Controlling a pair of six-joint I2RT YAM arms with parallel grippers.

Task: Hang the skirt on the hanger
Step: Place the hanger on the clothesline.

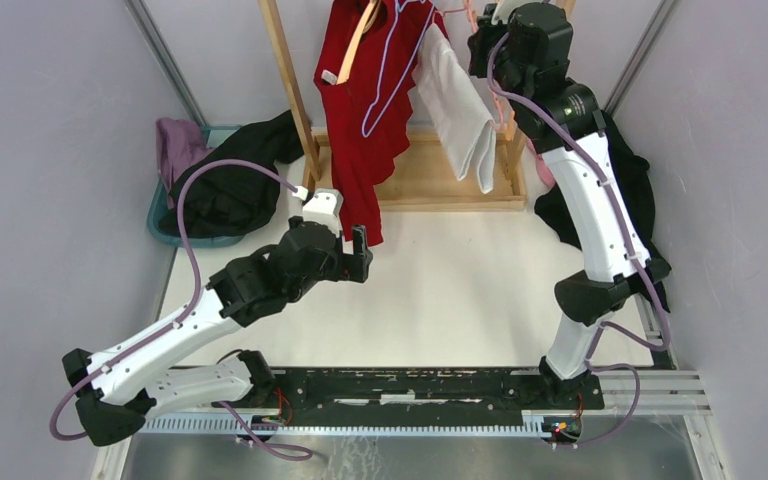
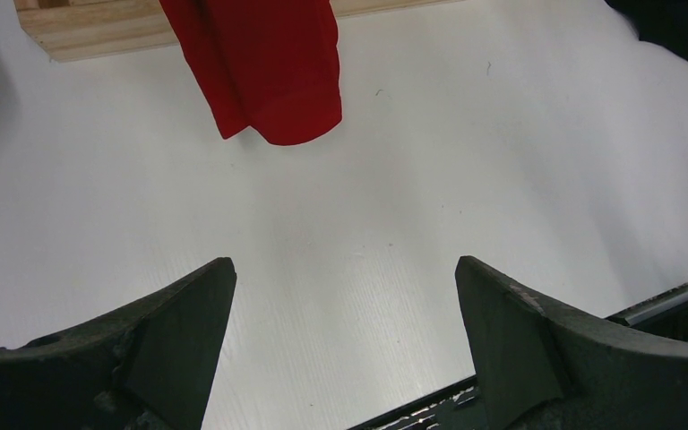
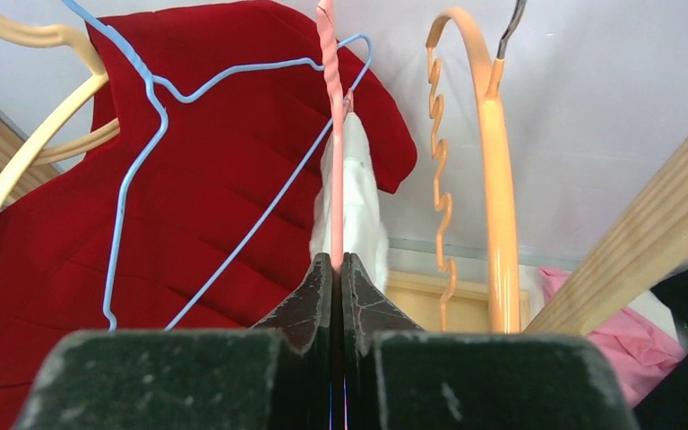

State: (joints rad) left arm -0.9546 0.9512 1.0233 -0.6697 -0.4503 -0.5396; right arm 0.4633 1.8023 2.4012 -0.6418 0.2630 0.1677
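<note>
A white cloth (image 1: 460, 110), which I take for the skirt, hangs folded over a pink hanger (image 3: 334, 134) up at the wooden rack; in the right wrist view it (image 3: 356, 197) shows just behind the hanger's stem. My right gripper (image 3: 336, 260) is shut on that pink stem, raised at the rack's top (image 1: 482, 45). My left gripper (image 1: 360, 250) stands open well above the white table with nothing between its fingers (image 2: 345, 269), just below the hem of a red garment (image 2: 264, 67).
The red garment (image 1: 360, 130) hangs on a tan hanger with a blue wire hanger (image 1: 390, 80) across it. An orange hanger (image 3: 493, 179) hangs to the right. The rack's base (image 1: 440, 190) lies at the table's back. A teal bin (image 1: 160, 225) of clothes sits left; black clothing (image 1: 640, 170) lies right.
</note>
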